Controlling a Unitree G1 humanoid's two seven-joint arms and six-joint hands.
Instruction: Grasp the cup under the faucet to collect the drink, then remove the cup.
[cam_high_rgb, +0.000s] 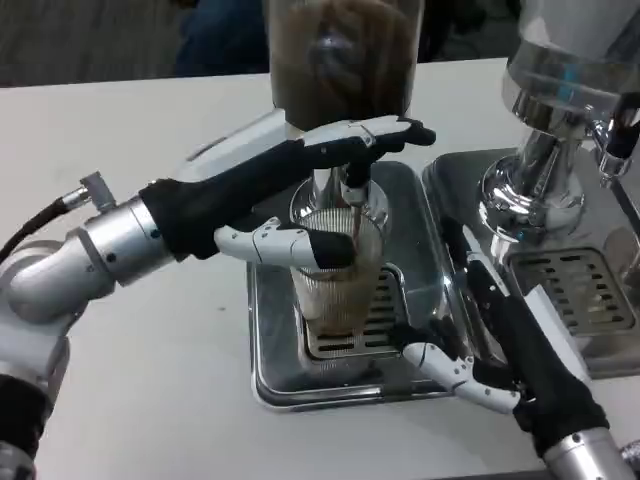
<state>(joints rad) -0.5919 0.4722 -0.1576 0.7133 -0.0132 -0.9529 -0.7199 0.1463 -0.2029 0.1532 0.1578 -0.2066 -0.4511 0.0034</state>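
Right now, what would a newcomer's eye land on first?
The left hand working the faucet above the ribbed clear cup at picture center, a thin stream of drink running into it from the faucet. Next, the right hand hovering over the steel drip tray at lower right.

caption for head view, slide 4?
Left hand works the faucet over ribbed cup on drip tray; right hand hovers alongside.

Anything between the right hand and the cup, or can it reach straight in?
Nothing visible stands between them. The right hand hovers over the drip tray's right edge, with only open grate between its fingers and the cup. The left hand works the faucet above the cup from the other side.
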